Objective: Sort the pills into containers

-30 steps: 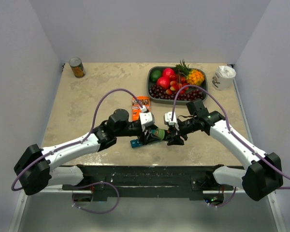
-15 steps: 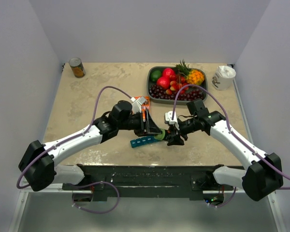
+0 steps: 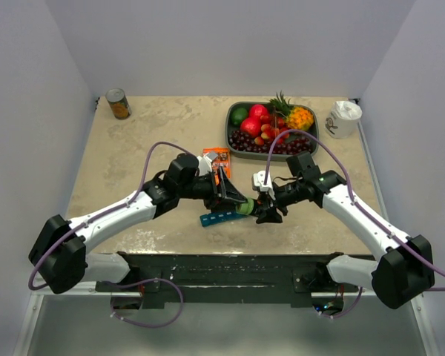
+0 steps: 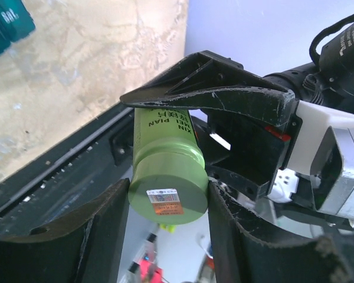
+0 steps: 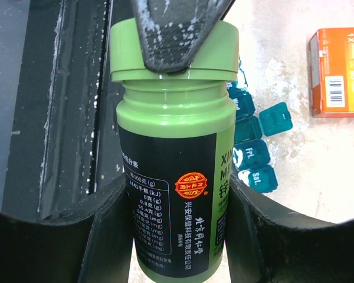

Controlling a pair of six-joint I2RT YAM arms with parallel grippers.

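Between pale walls, beige tabletop, pill organiser, green bottle

The bottle is light green with a cap of the same green. It has a black label with white writing and a round red and gold emblem. Just beside the bottle the pill organiser is teal-blue with small white letters on its lids. Further from the bottle the box is orange with a white barcode patch, and the table under the bottle is beige with a pale marbled pattern.
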